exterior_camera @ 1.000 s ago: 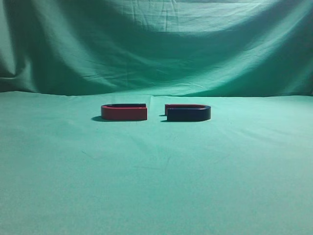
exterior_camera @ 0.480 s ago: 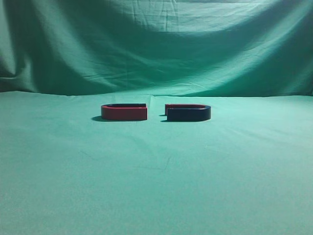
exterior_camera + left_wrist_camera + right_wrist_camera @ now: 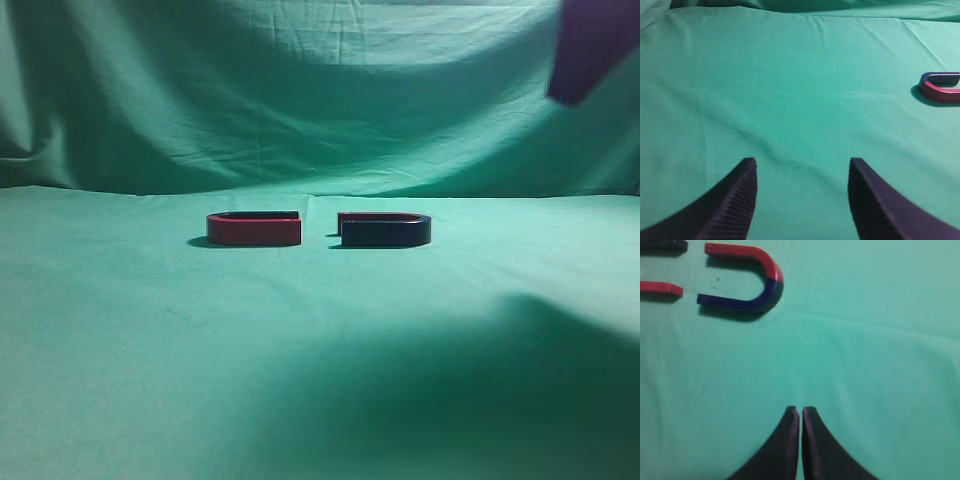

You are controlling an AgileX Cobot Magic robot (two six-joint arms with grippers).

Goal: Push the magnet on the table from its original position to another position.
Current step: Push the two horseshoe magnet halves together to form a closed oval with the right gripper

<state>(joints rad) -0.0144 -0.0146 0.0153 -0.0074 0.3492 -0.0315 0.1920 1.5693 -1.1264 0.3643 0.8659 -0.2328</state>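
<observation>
The magnet (image 3: 385,231) lies on the green table (image 3: 150,330) right of centre, with its dark navy side facing me and a red inner arm behind. In the right wrist view it (image 3: 747,280) is a U open to the left, at the upper left. My right gripper (image 3: 801,411) is shut and empty, well short of the magnet and hovering over bare cloth. A blurred dark part of the right arm (image 3: 588,42) shows at the top right of the exterior view. My left gripper (image 3: 802,165) is open and empty over bare cloth.
A second U-shaped magnet showing a red side (image 3: 254,229) lies just left of the task magnet, with a small gap between them. It also shows at the right edge of the left wrist view (image 3: 940,87) and at the left edge of the right wrist view (image 3: 660,288). A green fabric backdrop (image 3: 320,90) hangs behind.
The right arm has come into the exterior view at the top right, and its shadow now falls over the front right of the table. Both magnets have stayed in place.
</observation>
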